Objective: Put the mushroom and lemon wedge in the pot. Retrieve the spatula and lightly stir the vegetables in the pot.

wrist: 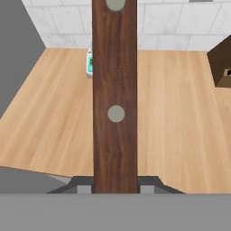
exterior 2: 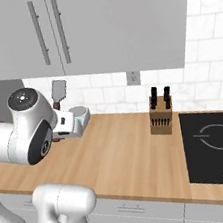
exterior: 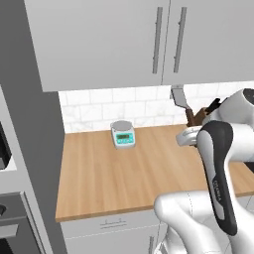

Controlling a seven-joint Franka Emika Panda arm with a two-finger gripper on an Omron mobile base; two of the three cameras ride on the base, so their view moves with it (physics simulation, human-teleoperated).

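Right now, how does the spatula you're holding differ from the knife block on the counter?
The spatula is up in the air, gripped by its brown wooden handle in the shut gripper; the knife block stands on the counter. The spatula's blade is flat and dark grey and points upward; the knife block is a squat brown box with black knife handles sticking out on top. Both are partly wood-brown.

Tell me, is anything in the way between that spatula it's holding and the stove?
The knife block stands on the counter between the raised spatula and the hob, close to the hob's edge. The counter between shows nothing else. No pot is in view.
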